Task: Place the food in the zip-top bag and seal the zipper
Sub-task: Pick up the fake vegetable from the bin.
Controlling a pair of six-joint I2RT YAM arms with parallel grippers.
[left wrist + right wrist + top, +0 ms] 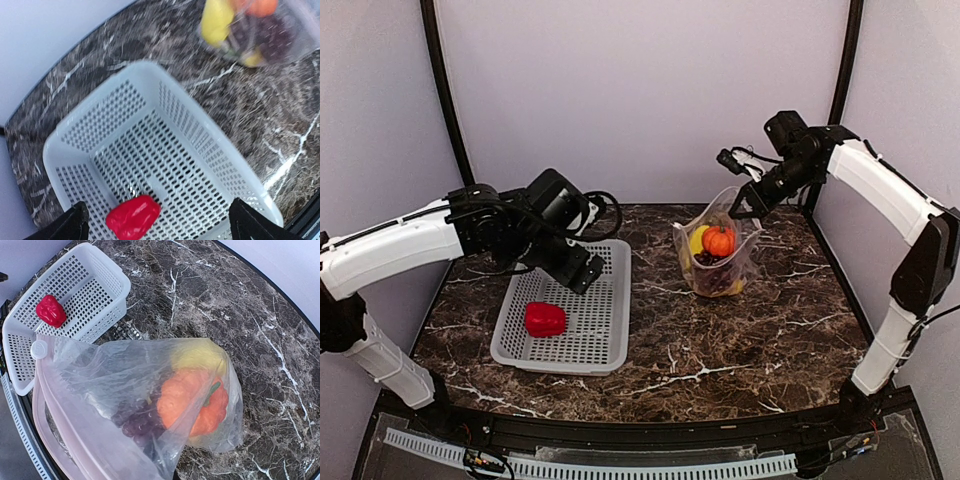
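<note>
The red pepper point(545, 319) lies alone in the white basket point(610, 330). My left gripper point(582, 275) hovers over the basket's far end, open and empty. In the left wrist view its jaws stand wide apart point(162, 225), with the pepper point(133, 216) below and between them. My right gripper point(748, 203) is shut on the top rim of the zip-top bag point(718, 262) and holds it upright with its mouth open. Inside the bag point(100, 375) are an orange fruit point(195, 400), a yellow piece point(200, 355) and purple grapes point(137, 420). The pinkish zipper point(50, 410) runs along the near rim. The top view shows my right fingers.
The basket point(65, 300) stands left of the bag on the dark marble table point(740, 350). The bag also shows at the top right of the left wrist view point(260, 30). Booth walls close in the back and sides.
</note>
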